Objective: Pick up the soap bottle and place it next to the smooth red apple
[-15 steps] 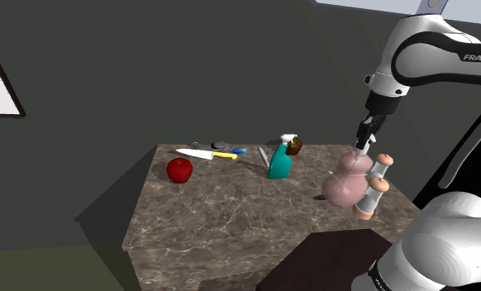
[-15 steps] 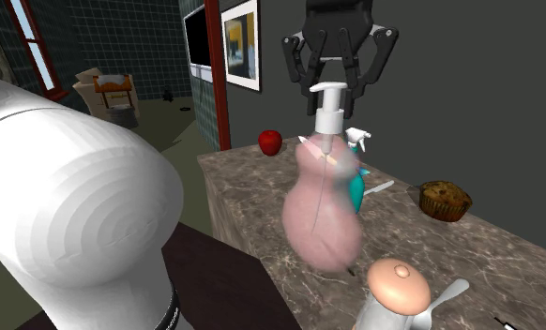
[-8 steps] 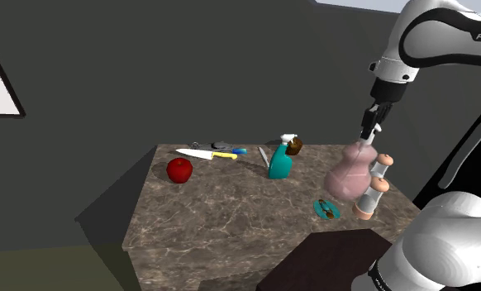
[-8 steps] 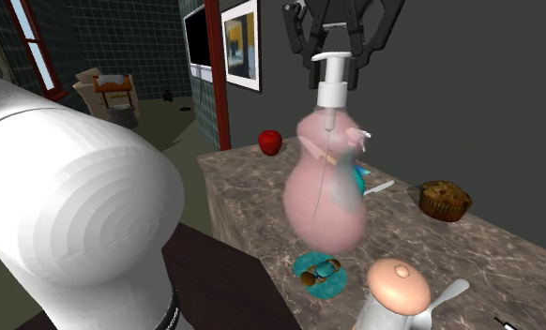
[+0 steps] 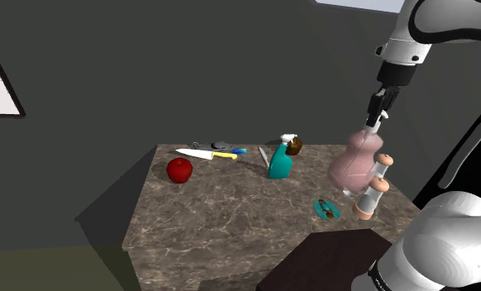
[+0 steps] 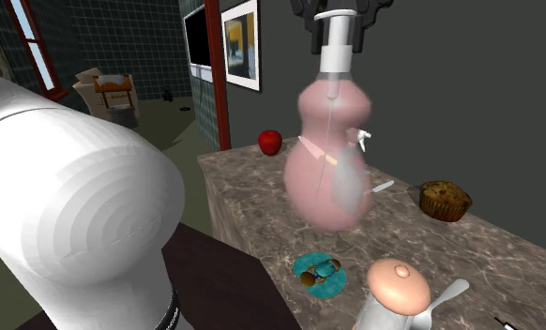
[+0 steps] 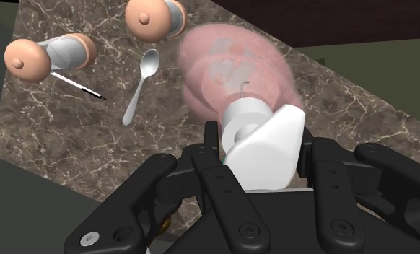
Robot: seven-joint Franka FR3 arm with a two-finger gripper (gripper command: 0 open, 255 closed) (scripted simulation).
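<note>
Lifted higher than a second ago, the pink soap bottle (image 5: 352, 168) is now carried clear of the marble-patterned counter (image 5: 230, 215), and the teal dish (image 5: 326, 208) it earlier hid is left uncovered beneath it; the bottle is held by its white pump head, on which the black gripper (image 5: 378, 112) is closed, the fingers being seen in the wrist view clasped to either side of the pump.

The bottle's long axis is kept close to upright, with the body hung below the gripper and leaned a little; the red apple (image 5: 179, 170) is found well apart from it, at the far end of the counter toward the shoulder view's left; a teal spray bottle (image 5: 278, 163) is stood between the apple and the carried bottle, while two pepper mills (image 5: 371, 194) are set on the side of the bottle away from the apple.

A long sideways carry toward the apple is judged to be needed next, high enough for the spray bottle to be passed, before the bottle is lowered just beside the fruit.
</note>
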